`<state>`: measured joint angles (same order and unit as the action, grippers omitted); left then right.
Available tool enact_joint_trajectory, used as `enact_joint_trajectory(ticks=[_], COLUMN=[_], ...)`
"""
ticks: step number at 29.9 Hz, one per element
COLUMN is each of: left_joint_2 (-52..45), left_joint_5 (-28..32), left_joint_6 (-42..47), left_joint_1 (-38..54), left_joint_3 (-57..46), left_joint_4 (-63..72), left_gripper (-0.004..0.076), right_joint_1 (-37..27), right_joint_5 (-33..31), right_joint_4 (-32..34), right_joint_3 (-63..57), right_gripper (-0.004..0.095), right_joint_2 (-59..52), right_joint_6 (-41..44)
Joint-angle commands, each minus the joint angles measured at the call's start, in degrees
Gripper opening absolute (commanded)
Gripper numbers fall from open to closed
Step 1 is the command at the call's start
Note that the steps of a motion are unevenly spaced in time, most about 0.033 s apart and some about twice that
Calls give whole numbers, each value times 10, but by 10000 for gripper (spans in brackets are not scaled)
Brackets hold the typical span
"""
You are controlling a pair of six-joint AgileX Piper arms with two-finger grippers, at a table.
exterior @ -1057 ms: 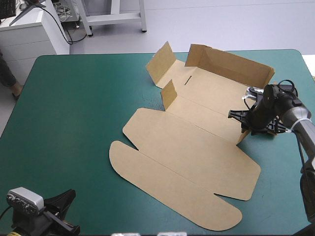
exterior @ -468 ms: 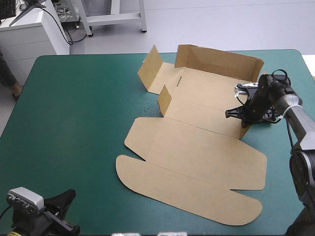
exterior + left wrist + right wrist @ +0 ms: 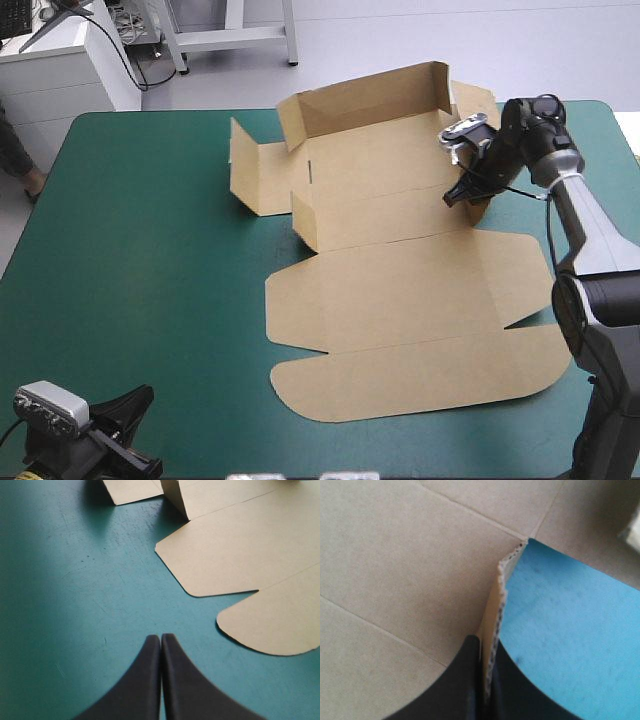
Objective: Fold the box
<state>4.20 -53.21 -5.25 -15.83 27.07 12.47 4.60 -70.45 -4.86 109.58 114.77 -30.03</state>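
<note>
The brown box [image 3: 400,290] lies as a cut sheet on the right half of the table, its lid panels flat toward the near edge. The back wall [image 3: 365,95] stands raised, and so do a left flap [image 3: 255,180] and a small inner flap [image 3: 305,222]. At the sheet's far right, my right gripper [image 3: 463,193] is shut on the raised side wall. The right wrist view shows that wall's board edge [image 3: 502,580] pinched between the black fingers of the right gripper [image 3: 487,647]. My left gripper [image 3: 161,639] is shut and holds nothing, low at the near left corner, short of the lid's rounded flap [image 3: 275,625].
Teal-green cover [image 3: 140,260] stretches wide to the left of the box. The box's back wall stands close to the table's far edge [image 3: 200,112]. Its lid corner reaches near the right edge [image 3: 625,200].
My right gripper has swung toward the far edge with the side wall in its grip, turning the whole sheet so its lid now points at the near edge. The left arm has stayed put.
</note>
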Motion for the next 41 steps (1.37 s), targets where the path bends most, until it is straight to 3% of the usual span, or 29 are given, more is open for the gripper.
enact_joint_trajectory(ticks=[1, 11, 20, 27, 32, 41], left_joint_2=[9, 9, 9, 9, 9, 9], left_joint_5=[41, 41, 41, 41, 42, 45], left_joint_6=[1, 1, 1, 1, 1, -5], left_joint_1=[-4, -4, -4, -4, -4, -4], left_joint_3=[16, 16, 16, 16, 15, 15], left_joint_4=[9, 9, 9, 9, 9, 9], left_gripper=[-8, -8, -8, -8, -8, -8], right_joint_1=[47, 168, 238, 244, 251, 264], right_joint_5=[-11, -11, -13, -13, -12, -12], right_joint_4=[-4, 11, 55, 88, 28, 6], right_joint_3=[56, 87, 81, 80, 80, 80], right_gripper=[-17, -17, -19, -19, -19, -20], right_joint_2=[-14, 2, 2, 2, 2, 22], right_joint_6=[-71, -190, -275, -285, -313, -359])
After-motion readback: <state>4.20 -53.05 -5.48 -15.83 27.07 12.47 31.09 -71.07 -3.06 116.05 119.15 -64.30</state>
